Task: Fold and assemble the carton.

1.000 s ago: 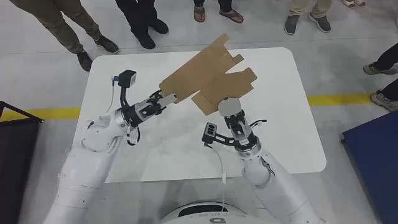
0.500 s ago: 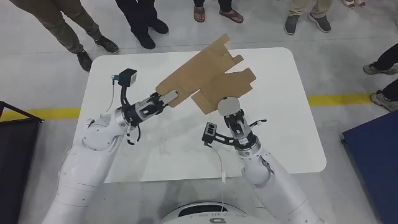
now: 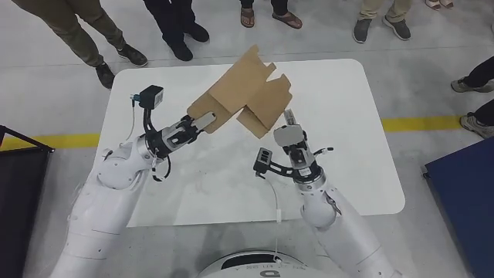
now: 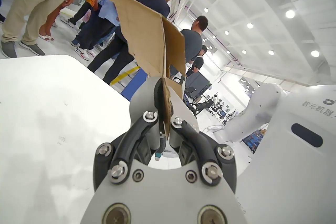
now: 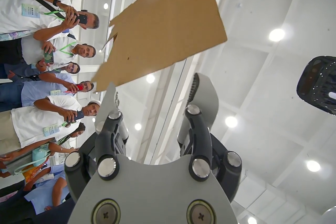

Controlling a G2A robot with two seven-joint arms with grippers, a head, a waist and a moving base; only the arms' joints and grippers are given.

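Nearest to the robot, the right pincer [image 5: 155, 93] stands wide open and holds nothing. It points up under the low edge of the carton [image 5: 162, 33], and one finger comes very close to a corner of it; I cannot tell if they touch. A little further, the left pincer [image 4: 164, 104] is closed tight on a thin edge of the carton, at its lower corner, and carries it in the air over the middle of the desk [image 3: 347, 170], tilted, with the flaps pointing away from the robot. The carton is partly opened, not flat. I judge it to be light and quite stiff, but it gives easily along the creases and can swing when only one corner is held. A good place for the second grip seems a flat wall close to a crease, not a loose flap.
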